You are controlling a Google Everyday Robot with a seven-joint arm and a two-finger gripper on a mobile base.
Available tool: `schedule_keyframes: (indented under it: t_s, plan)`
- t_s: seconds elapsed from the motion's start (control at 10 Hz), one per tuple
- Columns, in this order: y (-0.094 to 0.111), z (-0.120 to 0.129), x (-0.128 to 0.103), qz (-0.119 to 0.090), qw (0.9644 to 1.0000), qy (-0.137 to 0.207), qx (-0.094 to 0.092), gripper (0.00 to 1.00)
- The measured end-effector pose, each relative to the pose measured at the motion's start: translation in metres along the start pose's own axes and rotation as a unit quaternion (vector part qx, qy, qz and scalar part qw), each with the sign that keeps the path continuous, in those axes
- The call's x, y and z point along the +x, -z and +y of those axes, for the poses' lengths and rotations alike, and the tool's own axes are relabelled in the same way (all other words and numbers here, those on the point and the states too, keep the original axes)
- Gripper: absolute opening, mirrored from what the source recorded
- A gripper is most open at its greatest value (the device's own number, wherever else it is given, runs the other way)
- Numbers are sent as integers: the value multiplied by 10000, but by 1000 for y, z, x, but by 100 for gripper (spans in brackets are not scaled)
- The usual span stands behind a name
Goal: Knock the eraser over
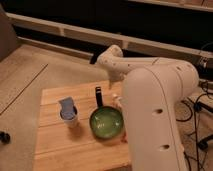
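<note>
Across the right half of the view, from abt 1 o'clock down to 5 o'clock, sits the robot's white arm (155, 115); biggest thing in shot, its bulky near link covers the surface's right side; a thinner link runs up and left to a rounded joint at abt 12 o'clock.

Next in size: wooden surface (55, 145), slatted, light brown, filling the lower left to 6 o'clock; beyond it lie grey floor and a dark wall w/ a pale rail along the top.

Green bowl (106, 123) rests on the surface near centre, slightly toward 6 o'clock, its right edge close to the arm.

Cup (69, 115) w/ a blue-grey item poking out stands at abt 9 o'clock of the bowl, apart from it.

Eraser (98, 96), dark and slim, stands upright just past the bowl's rim at abt 12 o'clock of the bowl, close to it; can't tell if they touch.

Tool (113, 84) hangs below the rounded joint, at abt 1 o'clock of the eraser, near it but w/ a gap; whether it's released or clenched, can't tell.

Small pale item w/ a reddish bit (118, 101) lies at abt 1 o'clock of the bowl, right against the arm's edge; too blurred to ID.
</note>
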Motion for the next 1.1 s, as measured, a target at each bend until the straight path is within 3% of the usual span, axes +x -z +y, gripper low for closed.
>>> schedule_keyframes:
  t_s: [0.3, 0.5, 0.8, 1.1]
  plan:
    - [12, 37, -21, -174, 9991, 312, -225, 65]
    - [16, 46, -10, 1, 9991, 358, -230, 65]
    - [17, 43, 14, 443, 9987, 228, -65, 65]
    - [20, 54, 16, 657, 9977, 177, -8, 65]
